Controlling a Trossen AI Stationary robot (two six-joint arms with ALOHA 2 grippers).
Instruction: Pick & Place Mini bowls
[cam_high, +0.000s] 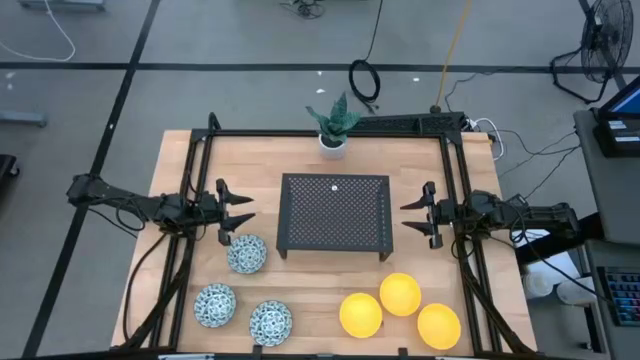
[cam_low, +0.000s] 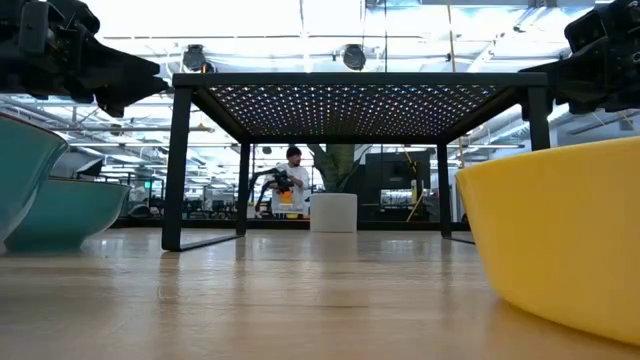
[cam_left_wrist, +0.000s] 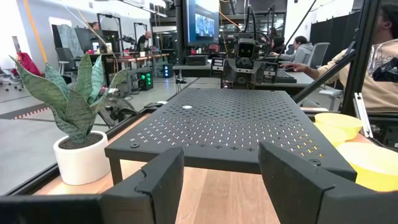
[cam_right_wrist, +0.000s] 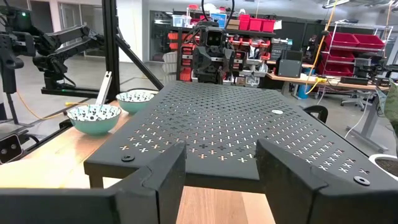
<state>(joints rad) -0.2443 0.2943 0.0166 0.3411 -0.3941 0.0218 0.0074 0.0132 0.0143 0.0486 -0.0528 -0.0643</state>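
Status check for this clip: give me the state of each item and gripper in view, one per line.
Left gripper: open, empty, beside the left edge of the rack.
Right gripper: open, empty, beside the rack's right edge.
Patterned mini bowls: three, upright on the table, front left, untouched.
Yellow mini bowls: three, upright, clustered front right.
Black perforated rack: standing mid-table, no bowls on top.
Plant pot: upright behind the rack.
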